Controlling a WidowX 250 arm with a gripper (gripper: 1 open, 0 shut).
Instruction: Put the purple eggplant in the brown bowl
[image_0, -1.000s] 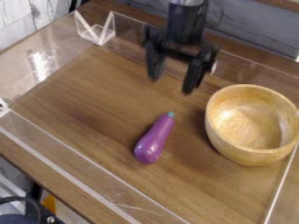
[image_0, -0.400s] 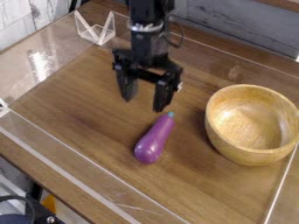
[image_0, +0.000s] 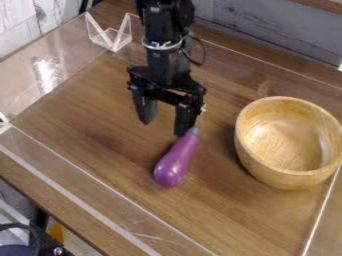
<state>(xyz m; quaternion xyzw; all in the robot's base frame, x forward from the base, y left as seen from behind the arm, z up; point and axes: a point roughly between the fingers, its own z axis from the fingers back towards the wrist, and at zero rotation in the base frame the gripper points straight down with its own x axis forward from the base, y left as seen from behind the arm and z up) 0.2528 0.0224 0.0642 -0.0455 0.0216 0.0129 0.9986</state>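
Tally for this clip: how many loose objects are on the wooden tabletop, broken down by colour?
Purple: 1, the purple eggplant
Light brown: 1, the brown bowl
Total: 2

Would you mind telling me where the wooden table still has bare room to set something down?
Bare wood lies left of the purple eggplant, out to the clear wall, and in front of the brown bowl. It is crowded at centre, where the open gripper hangs just above the eggplant's stem end.
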